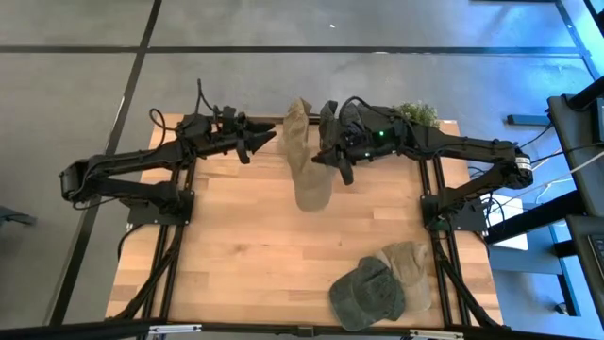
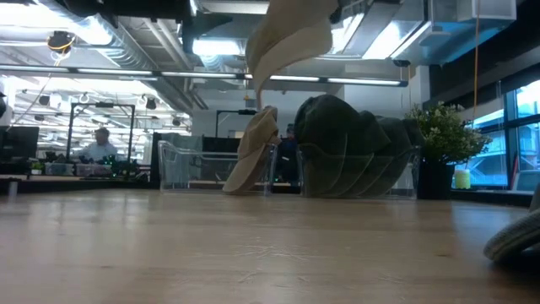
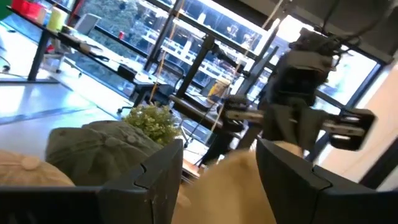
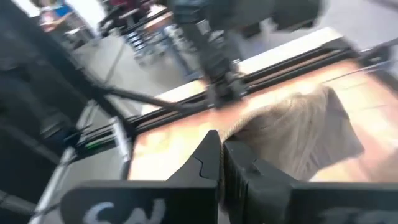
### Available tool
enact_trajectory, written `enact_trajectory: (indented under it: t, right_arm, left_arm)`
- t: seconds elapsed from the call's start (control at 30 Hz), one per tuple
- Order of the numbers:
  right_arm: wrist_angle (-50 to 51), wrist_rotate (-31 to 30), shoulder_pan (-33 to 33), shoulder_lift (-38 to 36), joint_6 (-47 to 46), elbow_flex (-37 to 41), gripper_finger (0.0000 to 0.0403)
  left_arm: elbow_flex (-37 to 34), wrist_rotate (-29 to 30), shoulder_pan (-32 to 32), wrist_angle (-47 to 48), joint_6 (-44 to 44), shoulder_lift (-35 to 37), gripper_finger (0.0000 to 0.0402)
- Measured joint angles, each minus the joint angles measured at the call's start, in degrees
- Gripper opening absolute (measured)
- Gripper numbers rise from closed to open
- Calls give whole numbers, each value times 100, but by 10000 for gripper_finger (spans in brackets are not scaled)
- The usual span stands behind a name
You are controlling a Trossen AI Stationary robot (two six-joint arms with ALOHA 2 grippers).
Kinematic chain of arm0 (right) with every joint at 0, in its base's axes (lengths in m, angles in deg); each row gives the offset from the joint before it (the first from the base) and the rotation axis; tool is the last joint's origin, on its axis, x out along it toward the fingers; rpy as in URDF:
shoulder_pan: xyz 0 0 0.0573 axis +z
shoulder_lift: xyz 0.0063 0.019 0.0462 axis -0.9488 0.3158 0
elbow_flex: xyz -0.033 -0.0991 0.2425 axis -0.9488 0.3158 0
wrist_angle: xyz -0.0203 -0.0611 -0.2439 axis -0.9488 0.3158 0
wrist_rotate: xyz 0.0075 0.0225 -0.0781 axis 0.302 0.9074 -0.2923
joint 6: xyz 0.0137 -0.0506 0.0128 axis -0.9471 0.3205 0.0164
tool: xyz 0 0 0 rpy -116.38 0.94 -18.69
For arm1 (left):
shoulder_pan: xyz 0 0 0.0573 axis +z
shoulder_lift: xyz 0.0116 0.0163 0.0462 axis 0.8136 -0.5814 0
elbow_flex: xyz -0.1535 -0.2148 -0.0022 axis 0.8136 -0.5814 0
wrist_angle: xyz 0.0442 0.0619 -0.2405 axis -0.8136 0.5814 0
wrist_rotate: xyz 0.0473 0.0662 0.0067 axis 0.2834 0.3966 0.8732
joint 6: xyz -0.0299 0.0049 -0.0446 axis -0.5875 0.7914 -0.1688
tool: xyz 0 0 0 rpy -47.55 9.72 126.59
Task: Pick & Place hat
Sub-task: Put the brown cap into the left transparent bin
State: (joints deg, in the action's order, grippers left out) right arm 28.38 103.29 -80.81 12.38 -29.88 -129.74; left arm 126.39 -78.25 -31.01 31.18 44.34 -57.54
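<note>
Over the far half of the bench, left to right:

Left gripper (image 1: 267,138): hovers over the far edge of the bench (image 1: 255,246), left of centre, pointing toward the tan hat. Its jaws stand apart with nothing between them; in the left wrist view the tan cloth lies just beyond the two fingers (image 3: 158,180).

Tan hat (image 1: 304,156): hangs in the air between the two grippers, near the far middle of the bench. Its lower part droops toward the wood. In the low view it shows as pale cloth (image 2: 287,42) hanging down from the top of the picture.

Right gripper (image 1: 321,149): just right of the tan hat, touching its right edge. Its jaws are closed on the tan hat's cloth; the right wrist view shows both fingers pressed together with the tan fabric (image 4: 298,134) spreading out past them.

Hats on the bench: two lie at the near right corner, overlapping, a dark green cap (image 1: 366,295) on the left and a second tan cap (image 1: 411,269) on the right.

Hat count: more than three, with another tan hat and several dark green ones in the bins at the far edge.

Plant (image 1: 417,114): one, at the far right corner behind the right arm.

Arms: two.
</note>
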Motion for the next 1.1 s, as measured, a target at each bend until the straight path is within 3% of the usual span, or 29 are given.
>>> enact_trajectory:
  t: [0.13,0.27,0.4,0.7,0.8,0.97,1.1]
  right_arm:
    - [-87,-269,0,0,34,0,3]
    - [-570,-270,-2,-15,88,0,3]
    - [-848,-279,-77,-48,278,-173,3]
    - [-766,-491,-103,-59,945,-1166,3]
    - [-764,-650,-107,-57,1157,-1325,3]
    - [-499,-744,-107,-39,1324,-1342,3]
    - [-132,-894,-103,54,1348,-1338,3]
  left_arm:
    - [1,-61,-172,141,5,0,199]
    - [0,41,-415,906,-4,0,198]
    - [-199,736,-820,968,2,-2,198]
    - [-1765,1852,-1667,-1867,-1221,-116,198]
    - [-2161,1960,-1793,-2926,-1540,-209,198]
    - [-2307,2168,-1999,-3712,-965,-201,198]
    - [-1901,2056,-1983,-3770,99,-108,198]
